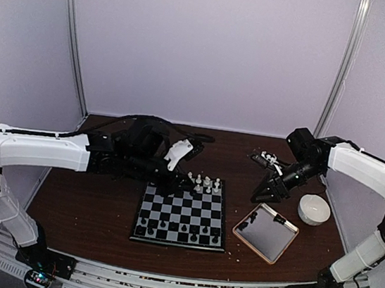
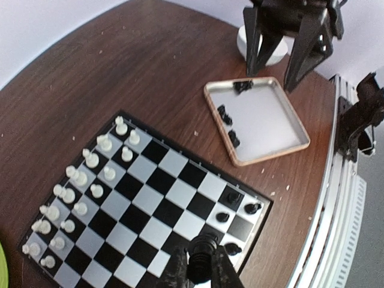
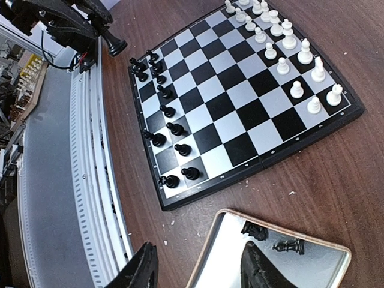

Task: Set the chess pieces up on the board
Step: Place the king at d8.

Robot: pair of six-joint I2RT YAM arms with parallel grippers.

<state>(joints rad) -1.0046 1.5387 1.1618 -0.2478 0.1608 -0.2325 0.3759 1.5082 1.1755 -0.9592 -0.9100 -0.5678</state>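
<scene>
On grey-and-black board (image 3: 240,90): white pieces (image 3: 297,90) one edge, black pieces (image 3: 175,128) opposite; left gripper (image 2: 201,273) clamps black piece (image 2: 204,246); right gripper (image 3: 201,264) spread

Board (image 3: 231,99) middle open; chess pieces (image 3: 175,128) line ends

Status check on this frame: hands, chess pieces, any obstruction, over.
Left hand shut on black piece, aloft near board. Right hand open over tray, black pieces in it. No obstruction seen.

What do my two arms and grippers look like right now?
The left arm and right arm have white shell links and black joints; a black cable loops above the left one. The left gripper and right gripper are black with two slim tapering fingers.
</scene>
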